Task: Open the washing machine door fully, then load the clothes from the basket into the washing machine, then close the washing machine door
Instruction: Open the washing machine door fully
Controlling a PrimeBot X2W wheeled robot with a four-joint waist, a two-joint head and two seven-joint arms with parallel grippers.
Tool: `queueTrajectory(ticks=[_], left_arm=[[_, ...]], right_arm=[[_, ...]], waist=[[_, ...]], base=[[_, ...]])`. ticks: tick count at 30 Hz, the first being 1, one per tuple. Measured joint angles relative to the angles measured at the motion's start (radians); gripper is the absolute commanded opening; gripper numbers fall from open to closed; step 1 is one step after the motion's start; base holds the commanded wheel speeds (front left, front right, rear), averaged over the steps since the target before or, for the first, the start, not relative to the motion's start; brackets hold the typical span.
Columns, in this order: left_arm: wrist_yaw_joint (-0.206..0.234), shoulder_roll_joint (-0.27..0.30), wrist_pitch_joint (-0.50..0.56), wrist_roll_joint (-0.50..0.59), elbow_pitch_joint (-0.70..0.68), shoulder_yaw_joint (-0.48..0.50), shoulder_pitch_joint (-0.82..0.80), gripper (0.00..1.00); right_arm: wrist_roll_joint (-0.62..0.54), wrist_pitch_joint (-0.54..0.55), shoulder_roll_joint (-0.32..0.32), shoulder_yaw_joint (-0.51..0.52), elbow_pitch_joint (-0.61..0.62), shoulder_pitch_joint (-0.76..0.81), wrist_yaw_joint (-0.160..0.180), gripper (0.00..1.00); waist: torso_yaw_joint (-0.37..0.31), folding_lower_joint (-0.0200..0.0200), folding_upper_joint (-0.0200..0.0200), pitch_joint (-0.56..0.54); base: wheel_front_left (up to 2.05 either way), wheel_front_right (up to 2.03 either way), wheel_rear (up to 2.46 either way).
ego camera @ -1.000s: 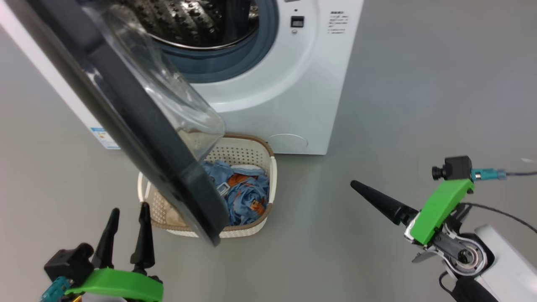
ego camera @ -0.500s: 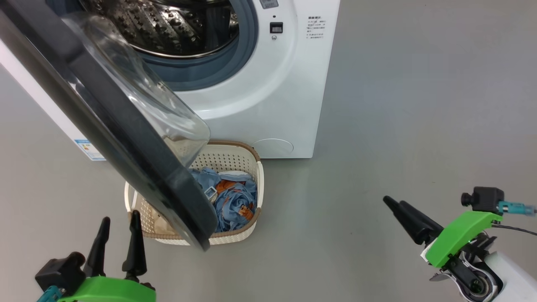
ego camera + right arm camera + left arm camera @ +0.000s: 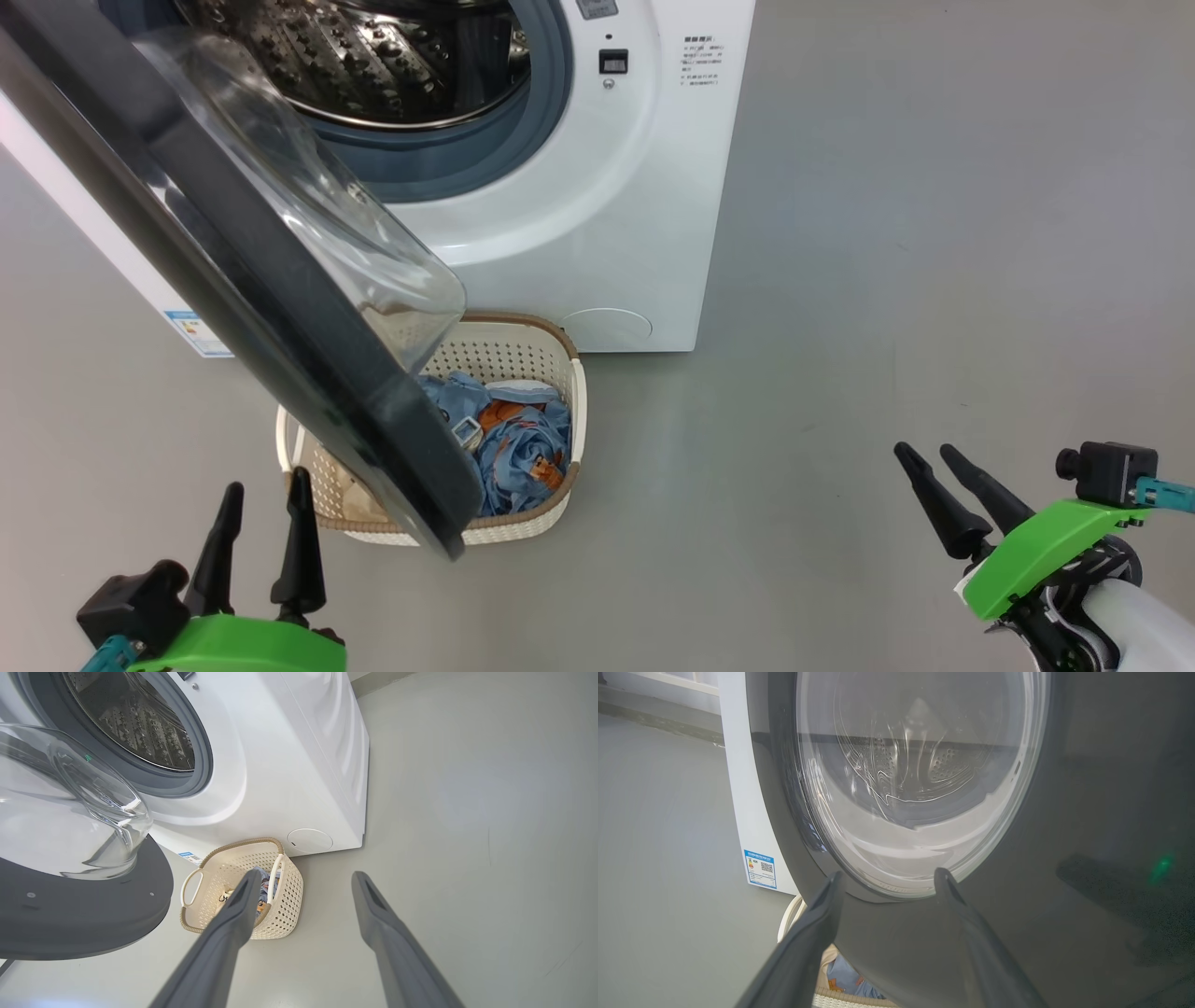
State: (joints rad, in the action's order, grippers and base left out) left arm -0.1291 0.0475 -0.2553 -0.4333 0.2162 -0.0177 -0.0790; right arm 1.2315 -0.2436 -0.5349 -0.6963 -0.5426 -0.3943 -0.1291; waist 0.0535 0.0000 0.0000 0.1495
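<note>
Facing the wide-open, empty left gripper [image 3: 267, 480]: washing machine door [image 3: 233, 280] (basket [image 3: 504, 350] below it)

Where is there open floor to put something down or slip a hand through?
Free: the grey floor right of the washing machine and basket. Crowded: the door hangs over the basket's left half, with clothes showing beside it.

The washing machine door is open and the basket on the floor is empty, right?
Not quite. The washing machine door is open, but the basket on the floor isn't empty. The head view shows blue clothes lying in it.
</note>
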Motion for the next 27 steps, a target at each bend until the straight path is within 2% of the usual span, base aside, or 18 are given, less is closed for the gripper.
queueTrajectory(ticks=[3, 7, 17, 27], left_arm=[[0.000, 0.000, 0.000, 0.000, 0.000, 0.001, 0.000, 1.00], [0.000, 0.000, 0.000, 0.000, 0.000, 0.003, 0.000, 1.00], [0.000, -0.001, 0.000, 0.007, -0.001, 0.005, 0.000, 1.00], [0.000, -0.002, 0.000, 0.011, -0.007, 0.010, 0.000, 1.00]], right_arm=[[-0.056, -0.005, 0.002, 0.041, -0.007, -0.001, 0.000, 1.00], [-0.186, -0.006, 0.019, 0.174, 0.000, 0.003, 0.000, 1.00], [-0.512, -0.006, 0.118, 0.485, 0.098, 0.109, 0.000, 1.00], [-0.752, -0.006, 0.217, 0.666, 0.219, 0.211, 0.000, 1.00]], waist=[[-0.001, 0.0000, 0.0000, 0.001], [-0.003, 0.0000, 0.0000, 0.001], [0.001, 0.0000, 0.0000, 0.001], [0.009, 0.0000, 0.0000, -0.008]], base=[[0.00, 0.00, 0.00], [0.00, 0.00, 0.00], [0.00, 0.00, 0.00], [0.00, 0.00, 0.00]])
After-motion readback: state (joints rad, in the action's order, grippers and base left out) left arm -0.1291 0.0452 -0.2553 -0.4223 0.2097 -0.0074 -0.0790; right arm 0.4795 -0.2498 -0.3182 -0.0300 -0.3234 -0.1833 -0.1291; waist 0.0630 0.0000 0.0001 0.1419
